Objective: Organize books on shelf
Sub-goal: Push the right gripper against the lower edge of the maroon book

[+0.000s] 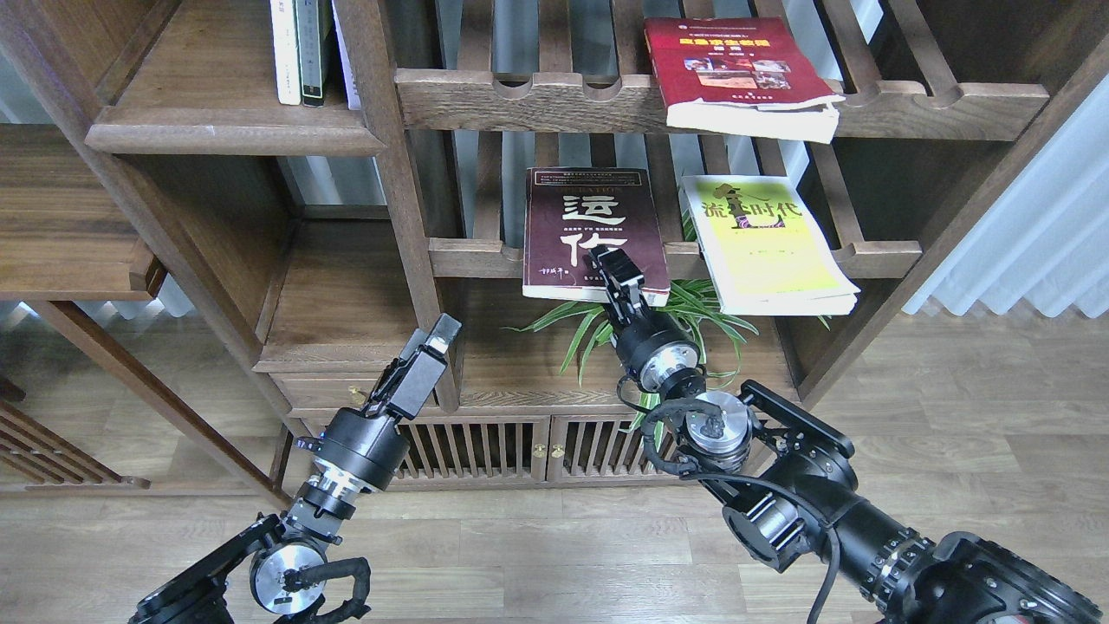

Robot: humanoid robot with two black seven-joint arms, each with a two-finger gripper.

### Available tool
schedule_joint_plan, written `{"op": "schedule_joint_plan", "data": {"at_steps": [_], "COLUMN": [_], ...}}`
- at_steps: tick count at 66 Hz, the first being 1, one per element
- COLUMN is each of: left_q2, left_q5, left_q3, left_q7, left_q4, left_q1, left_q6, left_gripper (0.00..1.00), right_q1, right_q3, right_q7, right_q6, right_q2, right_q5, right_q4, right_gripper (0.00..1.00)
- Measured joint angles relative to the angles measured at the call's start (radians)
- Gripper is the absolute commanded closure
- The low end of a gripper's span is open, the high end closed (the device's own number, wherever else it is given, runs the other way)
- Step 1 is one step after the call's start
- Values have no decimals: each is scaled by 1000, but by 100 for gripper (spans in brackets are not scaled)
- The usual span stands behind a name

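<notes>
The dark maroon book (582, 208) with white characters lies on the middle slatted rack and overhangs its front rail. The yellow-green and white book (767, 247) lies right of it. The red book (736, 69) lies on the upper slatted rack. The solid plank shelf (221, 130) is at upper left. My right gripper (613, 267) is at the maroon book's lower edge and overlaps it. Its dark fingers cannot be told apart, and contact is unclear. My left gripper (440, 334) is shut and empty, low beside the bookcase post.
Thin white and dark volumes (299, 52) stand upright at the right end of the plank shelf. A green spider plant (693, 312) sits below the middle rack, behind my right wrist. A vertical wooden post (394, 191) separates the plank shelf from the racks. Slatted cabinet doors (502, 446) are below.
</notes>
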Motion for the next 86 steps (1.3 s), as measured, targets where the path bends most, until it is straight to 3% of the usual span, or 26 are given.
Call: {"op": "schedule_joint_plan", "data": {"at_steps": [12, 28, 35, 72, 86], "left_q2": [0, -1, -2, 12, 52], "left_q5": [0, 0, 0, -32, -68], "left_q3": [0, 0, 0, -27, -44], "left_q7": [0, 0, 0, 0, 0], "left_q4": [1, 6, 7, -2, -10], "left_q1": [0, 1, 1, 0, 11], "left_q6": [0, 0, 0, 0, 0], "left_gripper": [0, 0, 0, 0, 0], "right_q1": [3, 9, 12, 0, -48], "right_q3": [0, 2, 7, 14, 14], "right_q7": [-22, -28, -28, -28, -29], "right_q6": [2, 18, 34, 255, 286], "right_q2": [0, 0, 0, 0, 0], "right_q5": [-2, -3, -3, -12, -11], "right_q4": [-7, -8, -8, 16, 138], "right_gripper": [55, 86, 95, 95, 95]}}
